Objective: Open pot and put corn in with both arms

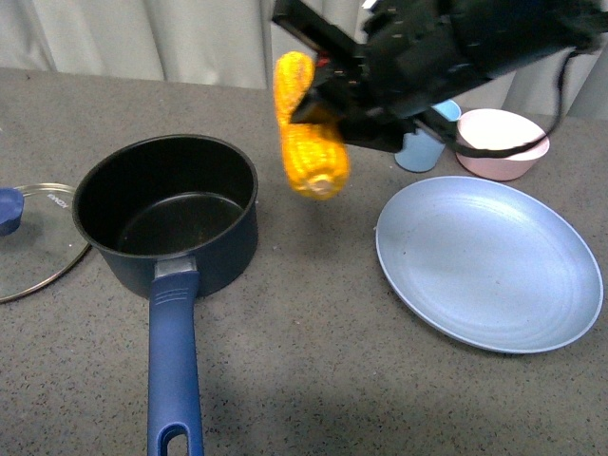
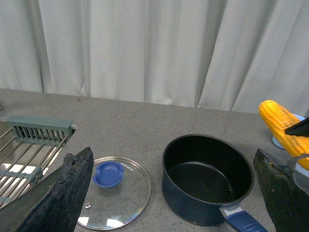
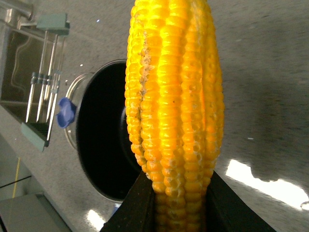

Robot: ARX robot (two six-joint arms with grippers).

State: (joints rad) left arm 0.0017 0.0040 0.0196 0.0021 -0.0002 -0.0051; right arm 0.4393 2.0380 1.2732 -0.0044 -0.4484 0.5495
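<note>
Step in hand: the corn (image 1: 306, 128) is to be carried over the open pot (image 1: 223, 256) and let go inside.
Corn: held in the air just right of the pot's rim, between the pot and the plate (image 1: 489, 261), nearly upright with the thick end down.
Lid (image 1: 33, 247): already off, laid flat on the tabletop (image 1: 313, 361) left of the pot.
Right gripper (image 1: 321, 106): pinched on the corn's middle, with the arm reaching in from the upper right.
Left gripper (image 2: 172, 153): spread wide with nothing between its fingers, raised and facing the pot and lid.
Done well: the corn should be centred over the opening, lowered below the rim, and only then released, so the rim is not struck.
</note>
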